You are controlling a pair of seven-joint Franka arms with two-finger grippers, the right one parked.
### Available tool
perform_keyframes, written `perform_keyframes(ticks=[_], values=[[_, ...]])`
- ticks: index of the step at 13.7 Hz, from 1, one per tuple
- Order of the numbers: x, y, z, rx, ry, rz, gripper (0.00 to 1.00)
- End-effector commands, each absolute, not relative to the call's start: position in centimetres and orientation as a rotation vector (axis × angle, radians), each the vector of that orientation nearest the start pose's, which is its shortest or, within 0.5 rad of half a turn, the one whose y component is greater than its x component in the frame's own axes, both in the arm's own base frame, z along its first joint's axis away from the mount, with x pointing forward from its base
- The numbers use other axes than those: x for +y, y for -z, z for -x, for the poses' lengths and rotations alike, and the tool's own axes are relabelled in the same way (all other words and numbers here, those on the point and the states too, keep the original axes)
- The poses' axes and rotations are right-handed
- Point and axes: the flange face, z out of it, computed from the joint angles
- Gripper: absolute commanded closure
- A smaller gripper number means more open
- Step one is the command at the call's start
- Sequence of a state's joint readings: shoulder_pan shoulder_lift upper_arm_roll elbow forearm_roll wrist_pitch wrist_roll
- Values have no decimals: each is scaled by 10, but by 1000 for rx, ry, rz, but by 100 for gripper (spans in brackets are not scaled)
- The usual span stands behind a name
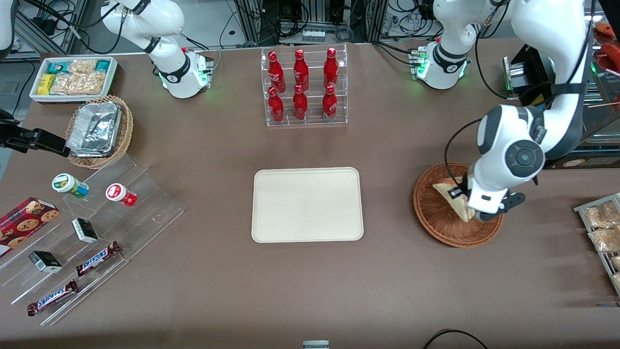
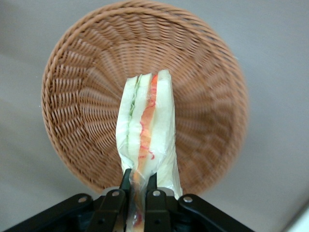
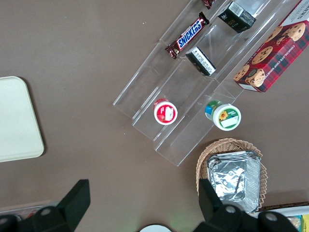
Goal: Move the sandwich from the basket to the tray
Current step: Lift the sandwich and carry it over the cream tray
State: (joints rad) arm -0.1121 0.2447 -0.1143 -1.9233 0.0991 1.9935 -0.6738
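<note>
The reddish-brown wicker basket (image 1: pixel 436 220) sits on the brown table toward the working arm's end. My left gripper (image 1: pixel 478 216) is over it, shut on the sandwich (image 1: pixel 453 196), a pale wedge in clear wrap. In the left wrist view the black fingers (image 2: pixel 125 180) pinch one end of the sandwich (image 2: pixel 147 121), whose red and green filling shows along its edge, with the basket (image 2: pixel 207 96) beneath it. I cannot tell whether the sandwich still touches the basket. The cream tray (image 1: pixel 307 204) lies flat at the table's middle with nothing on it; a corner also shows in the right wrist view (image 3: pixel 14 121).
A clear rack of red bottles (image 1: pixel 304 87) stands farther from the front camera than the tray. Toward the parked arm's end are a stepped acrylic stand (image 1: pixel 145 203) with snacks, a tan basket of foil containers (image 1: pixel 99 131) and a white snack bin (image 1: pixel 72 77). A wire rack of packets (image 1: pixel 603 228) lies beside the reddish-brown basket.
</note>
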Motion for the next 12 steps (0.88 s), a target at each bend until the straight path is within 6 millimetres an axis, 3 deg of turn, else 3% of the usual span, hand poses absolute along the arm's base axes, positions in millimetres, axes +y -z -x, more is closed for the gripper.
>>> perform_keyframes(ticks=[1, 7, 10, 12], values=[[-195, -388, -569, -421, -157, 2953, 100], [-380, -363, -551, -23, -97, 3024, 100], [-429, -341, -538, 86, -100, 3020, 100], [-445, -331, -536, 139, -74, 2998, 100]])
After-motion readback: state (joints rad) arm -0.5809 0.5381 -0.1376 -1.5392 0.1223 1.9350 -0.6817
